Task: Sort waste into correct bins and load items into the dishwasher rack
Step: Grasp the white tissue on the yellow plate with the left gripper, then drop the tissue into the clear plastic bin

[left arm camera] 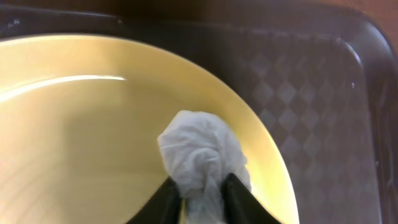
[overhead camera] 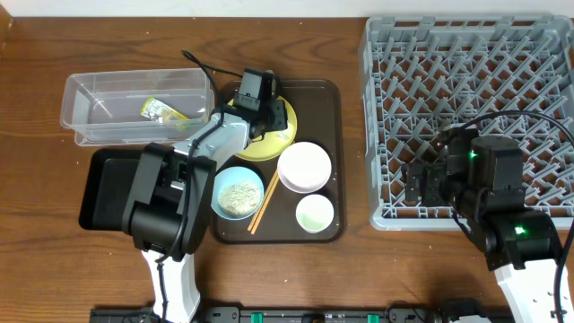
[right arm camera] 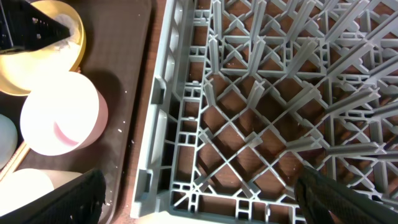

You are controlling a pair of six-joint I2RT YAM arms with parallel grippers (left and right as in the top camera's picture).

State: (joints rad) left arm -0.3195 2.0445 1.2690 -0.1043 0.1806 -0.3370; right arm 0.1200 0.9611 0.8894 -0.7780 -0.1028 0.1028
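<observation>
My left gripper (overhead camera: 257, 106) is shut on the crumpled white tissue (left arm camera: 200, 155), right at the yellow plate (overhead camera: 272, 144); in the left wrist view its fingers (left arm camera: 202, 194) pinch the tissue's lower part. The green-yellow wrapper (overhead camera: 161, 110) lies in the clear box (overhead camera: 99, 94). The black tray (overhead camera: 106, 184) sits in front of that box. The light blue bowl (overhead camera: 238, 194) holds rice scraps. Chopsticks (overhead camera: 259, 206), the white bowl (overhead camera: 303, 167) and the small cup (overhead camera: 315, 213) are beside it. My right gripper (overhead camera: 421, 184) is open and empty over the near-left corner of the grey rack (overhead camera: 475, 99).
The plate, bowls, cup and chopsticks sit on a dark brown serving tray (overhead camera: 334, 126), which lies between the bins and the rack. The right wrist view shows the rack's left wall (right arm camera: 158, 124), the white bowl (right arm camera: 62, 112) and the plate (right arm camera: 59, 25).
</observation>
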